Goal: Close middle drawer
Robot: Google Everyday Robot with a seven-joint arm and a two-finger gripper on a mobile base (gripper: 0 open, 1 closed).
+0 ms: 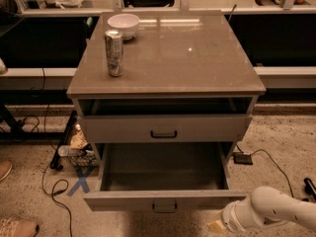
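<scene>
Middle drawer open, front panel just left of hand; closing direction straight back. Hand aperture: cannot tell.

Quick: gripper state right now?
Gripper: low at the bottom right, by the front right corner of the open middle drawer; open or closed cannot be told.

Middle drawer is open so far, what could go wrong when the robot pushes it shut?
1. The gripper sits low by the right front corner of the middle drawer, away from its handle; pushing there might jam it crooked.
2. A hard shove might shake the cabinet and tip the can standing on top.
</scene>
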